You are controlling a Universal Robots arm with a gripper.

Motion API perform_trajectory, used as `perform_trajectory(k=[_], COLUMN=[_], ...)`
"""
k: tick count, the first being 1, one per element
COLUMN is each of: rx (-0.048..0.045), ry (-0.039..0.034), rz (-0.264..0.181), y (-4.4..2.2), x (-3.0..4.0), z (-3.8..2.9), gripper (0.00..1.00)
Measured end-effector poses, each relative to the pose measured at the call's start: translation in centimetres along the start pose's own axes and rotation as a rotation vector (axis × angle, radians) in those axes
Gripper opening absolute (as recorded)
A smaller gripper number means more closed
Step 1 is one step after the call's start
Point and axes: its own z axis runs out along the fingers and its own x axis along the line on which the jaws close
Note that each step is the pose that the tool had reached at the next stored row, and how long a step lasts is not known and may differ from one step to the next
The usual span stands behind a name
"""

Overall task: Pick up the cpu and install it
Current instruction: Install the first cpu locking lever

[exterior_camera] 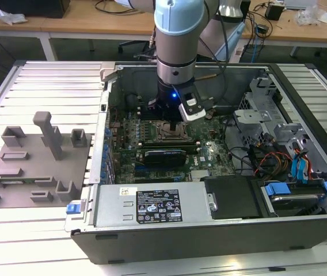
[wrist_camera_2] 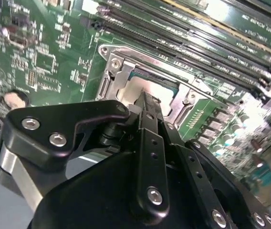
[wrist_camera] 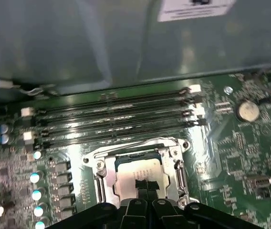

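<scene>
The cpu [wrist_camera: 126, 177], a flat silvery square, lies inside the metal-framed socket [wrist_camera: 99, 177] on the green motherboard, and its pale top [wrist_camera_2: 128, 89] also shows in the second wrist view. My gripper [wrist_camera: 147, 189] is right over it, fingers together, tips at the middle of the chip's top; I cannot tell if they touch it. From the second wrist view the gripper [wrist_camera_2: 144, 98] looks shut, with nothing between the fingers. In the exterior view the gripper [exterior_camera: 172, 123] hangs inside the open computer case above the socket [exterior_camera: 169, 134].
Memory slots [wrist_camera: 111, 121] run beside the socket. A long black card [exterior_camera: 164, 155] sits just in front of it. A grey tray [exterior_camera: 31, 167] with upright holders lies at the exterior view's left, outside the case. Drive cage [exterior_camera: 267, 115] and cables fill the case's right.
</scene>
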Motion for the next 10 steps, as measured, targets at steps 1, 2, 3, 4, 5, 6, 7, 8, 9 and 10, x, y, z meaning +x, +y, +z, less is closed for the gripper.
perform_trajectory(k=[1,2,3,4,5,6,7,8,9,10], rx=[-0.0009,-0.0026,-0.0023,0.0000,0.0066,0.0119,0.0151,0.0197,0.0216,0.0233], ry=[0.0016,0.0042,0.0051,0.0059,0.0062,0.0062,0.0062,0.0058,0.0056,0.0056], rz=[-0.017,-0.046,-0.053,-0.054,-0.055,-0.055,-0.056,-0.056,-0.056,-0.056], y=[0.00,0.00,0.00,0.00,0.00,0.01,0.02,0.06,0.08,0.10], x=[0.00,0.00,-0.01,-0.01,-0.03,-0.04,-0.05,-0.07,-0.09,-0.10], z=[0.00,0.01,0.00,0.00,-0.02,-0.11,-0.23,-0.61,-0.85,-1.08], gripper=[0.11,0.11,0.11,0.11,0.11,0.11,0.11,0.11,0.11,0.11])
